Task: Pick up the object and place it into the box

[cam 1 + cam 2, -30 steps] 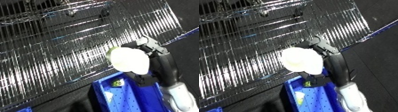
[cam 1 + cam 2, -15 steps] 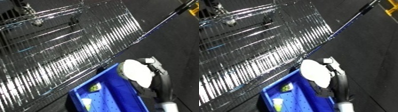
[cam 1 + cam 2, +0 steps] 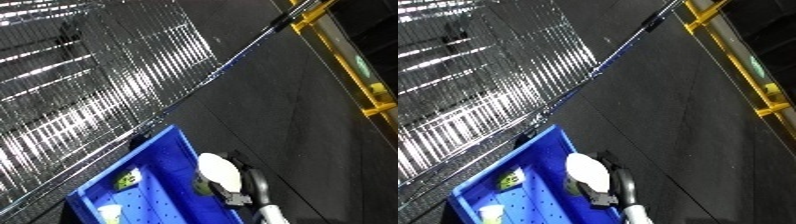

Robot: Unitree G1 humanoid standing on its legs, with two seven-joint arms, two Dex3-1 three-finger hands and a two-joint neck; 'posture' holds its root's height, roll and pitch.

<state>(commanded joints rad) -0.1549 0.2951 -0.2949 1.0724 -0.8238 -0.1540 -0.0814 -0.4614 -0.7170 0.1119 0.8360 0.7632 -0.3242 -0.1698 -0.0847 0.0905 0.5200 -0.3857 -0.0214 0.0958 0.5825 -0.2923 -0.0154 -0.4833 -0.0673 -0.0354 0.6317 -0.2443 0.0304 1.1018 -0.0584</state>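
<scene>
white object now over the blue bin's right edge

blue plastic fills the lower left of both eye views: the bin (image 3: 142, 175) sits on dark floor beside a chrome wire shopping cart (image 3: 80, 95). the right hand (image 3: 233, 187) holds a pale, rounded object (image 3: 218, 170), fingers curled about its lower and far side, and the object hangs at the bin's right rim, partly over the inside.

a second ago the same hand held the object up against the cart's wire side, with only a corner of the bin showing below. half a second ago it was lower and beside the bin's upper right edge. now far more of the bin is visible and the object overlaps its wall. the whole picture has also swung and tilted, so much of this shift is the head turning right; still, the object's place against the bin has clearly changed from above and outside to at the rim. i judge the carry nearly done, with release into the bin left to do.

hard to read: what the object is, since it shows only as a smooth white oval. the fingers are a dark blur behind it. the forearm (image 3: 266, 210) is cut off by the lower edge. the left hand appears nowhere. inside the bin lie a small green-and-yellow item (image 3: 127, 178) and a pale thing (image 3: 108, 214) at the bottom edge, both too unclear to name. whether the object touches the rim i cannot tell.
</scene>
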